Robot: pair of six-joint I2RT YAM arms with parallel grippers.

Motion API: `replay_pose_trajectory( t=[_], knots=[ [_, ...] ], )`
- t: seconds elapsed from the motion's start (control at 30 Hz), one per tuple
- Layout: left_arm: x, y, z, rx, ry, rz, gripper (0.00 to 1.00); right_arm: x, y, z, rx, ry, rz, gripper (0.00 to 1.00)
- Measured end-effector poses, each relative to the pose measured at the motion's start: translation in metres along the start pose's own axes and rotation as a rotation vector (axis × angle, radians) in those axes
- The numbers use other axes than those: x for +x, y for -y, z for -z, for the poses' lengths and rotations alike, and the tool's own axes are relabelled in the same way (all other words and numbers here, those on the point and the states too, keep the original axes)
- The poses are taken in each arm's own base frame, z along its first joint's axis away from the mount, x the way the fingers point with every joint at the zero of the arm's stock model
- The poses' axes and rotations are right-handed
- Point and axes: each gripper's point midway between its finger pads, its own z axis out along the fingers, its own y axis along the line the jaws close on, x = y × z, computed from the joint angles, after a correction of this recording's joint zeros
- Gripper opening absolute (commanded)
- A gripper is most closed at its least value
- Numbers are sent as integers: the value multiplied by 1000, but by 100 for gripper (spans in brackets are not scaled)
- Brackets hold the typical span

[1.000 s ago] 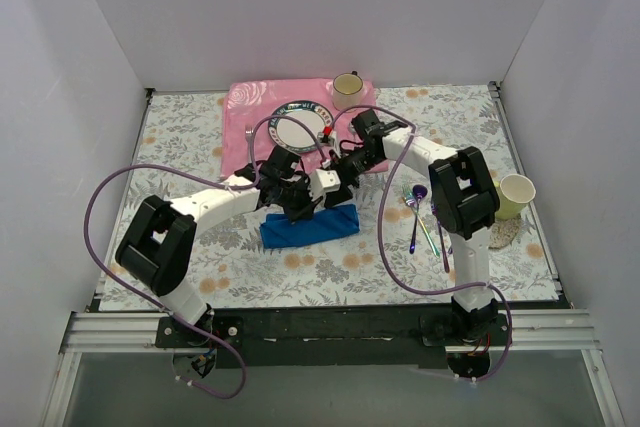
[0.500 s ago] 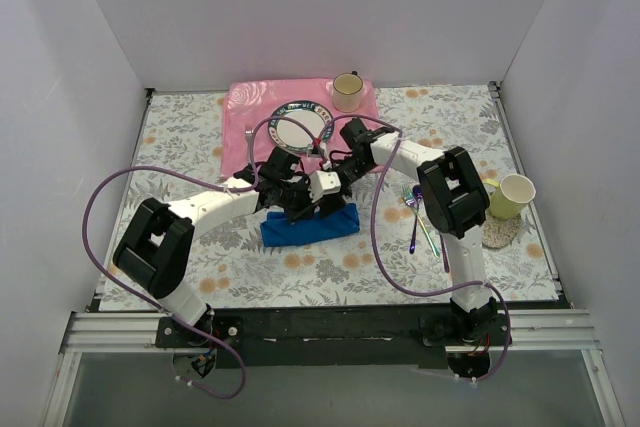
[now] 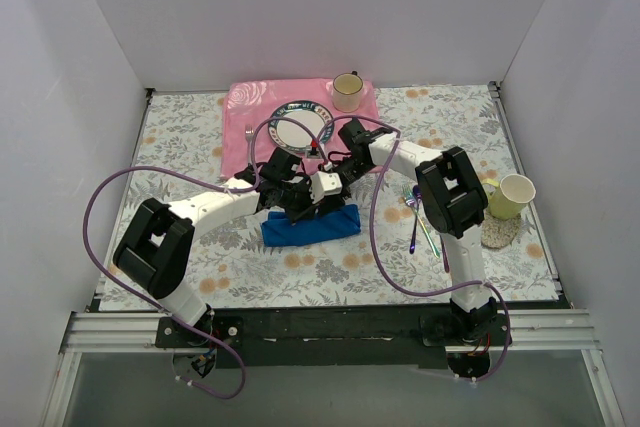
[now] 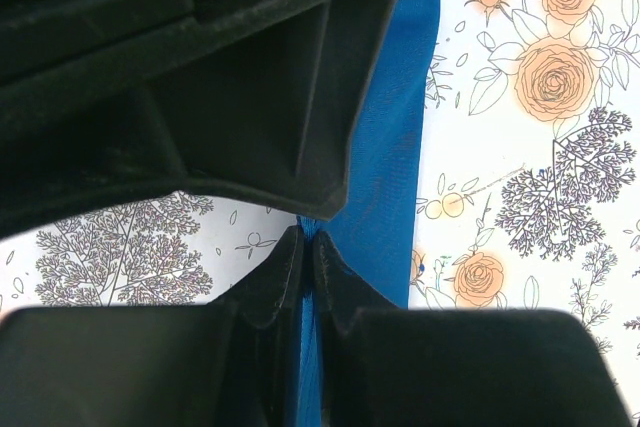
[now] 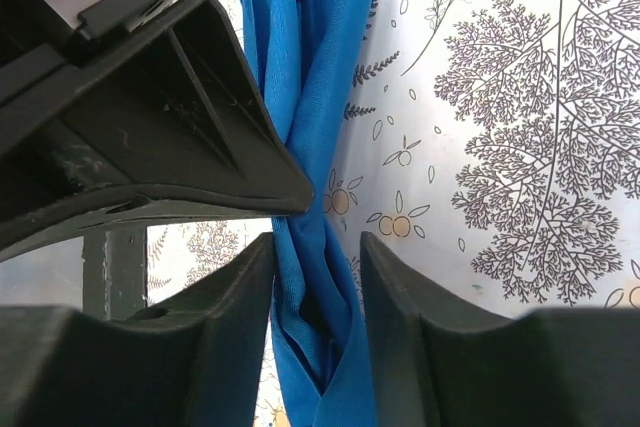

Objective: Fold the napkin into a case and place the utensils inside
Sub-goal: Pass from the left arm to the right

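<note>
The bright blue napkin [image 3: 312,226] lies folded into a narrow strip on the floral tablecloth, mid-table. My left gripper [image 3: 297,209] is shut on an edge of the napkin [image 4: 385,147], with a thin fold of blue cloth pinched between its tips [image 4: 308,239]. My right gripper [image 3: 323,195] is right beside it, open, its jaws [image 5: 315,239] on either side of a raised fold of the napkin [image 5: 310,67]. The iridescent utensils [image 3: 421,215] lie on the table to the right, apart from both grippers.
A pink placemat [image 3: 250,107] at the back holds a plate [image 3: 300,127], a cup [image 3: 347,92] and a plain silver fork [image 3: 249,137]. A paper cup [image 3: 515,195] stands at the right edge. Purple cables loop over both arms.
My right arm has swung left and brought its gripper closer over the napkin beside the left gripper. The left gripper stays on the napkin.
</note>
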Motion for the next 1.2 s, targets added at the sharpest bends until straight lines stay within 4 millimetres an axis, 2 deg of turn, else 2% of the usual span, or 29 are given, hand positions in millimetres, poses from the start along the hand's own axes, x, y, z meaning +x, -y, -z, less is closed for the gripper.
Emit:
replay_pose_trajectory(
  t=[0.13, 0.27, 0.47, 0.53, 0.57, 0.6, 0.8, 1.07, 1.2],
  knots=[
    [0, 0, 0, 0, 0, 0, 0, 0, -1, -2, -4, -4, 3, 33],
    [1, -1, 0, -6, -5, 0, 0, 1, -4, -4, -10, -8, 5, 2],
    [4, 0, 0, -7, -11, 7, 0, 2, -3, -4, -4, -16, -1, 1],
    [4, 0, 0, -8, -11, 7, 7, 2, -3, -4, -3, -17, -1, 1],
    [4, 0, 0, -8, -11, 8, 15, 2, -3, -4, -1, -17, -2, 1],
    [4, -1, 0, -9, -12, 10, 19, 2, -3, -4, 0, -18, -3, 1],
    [-1, 1, 5, -16, 0, 35, 34, 9, 3, -3, 41, -39, 2, 1],
    [-22, 1, 41, -63, 69, 95, 35, 13, 4, 2, 80, -51, 4, 1],
    [-23, -14, 64, -91, 100, 188, 35, 10, 9, 9, 113, -43, -6, 1]
  ],
)
